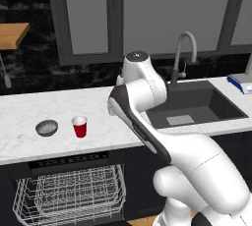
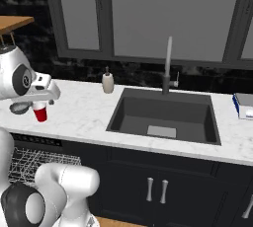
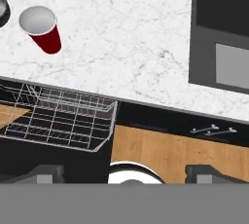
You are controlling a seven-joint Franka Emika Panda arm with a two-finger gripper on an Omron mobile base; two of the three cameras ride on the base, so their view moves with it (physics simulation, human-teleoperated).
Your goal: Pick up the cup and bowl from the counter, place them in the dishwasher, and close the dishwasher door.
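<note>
From the left base view, you see your arm (image 1: 162, 141) rising from the lower right and folding up over the counter (image 1: 98, 107), its wrist held high just left of the sink (image 1: 197, 104). The cup (image 1: 79, 126) stands upright on the counter with the bowl (image 1: 47, 128) just beside it on the left, apart from it, both near the front edge. Below them the dishwasher (image 1: 69, 163) is open, its white wire rack (image 1: 71, 193) pulled out in front of the counter edge.

From the right base view, your wrist hangs over the left end of the counter, partly covering the bowl (image 2: 19, 107); the cup (image 2: 41, 111) shows just below it. A soap bottle (image 2: 107, 82) stands near the far wall, left of the sink (image 2: 163, 115). Bare marble lies between cup and sink.

From the hand view, your gripper (image 3: 124, 173) looks down on the counter edge with its fingers spread wide, holding nothing. The cup (image 3: 41, 29) sits well off toward the upper left, the bowl (image 3: 3, 9) at the frame edge beside it, and the rack (image 3: 58, 118) below the counter edge.
</note>
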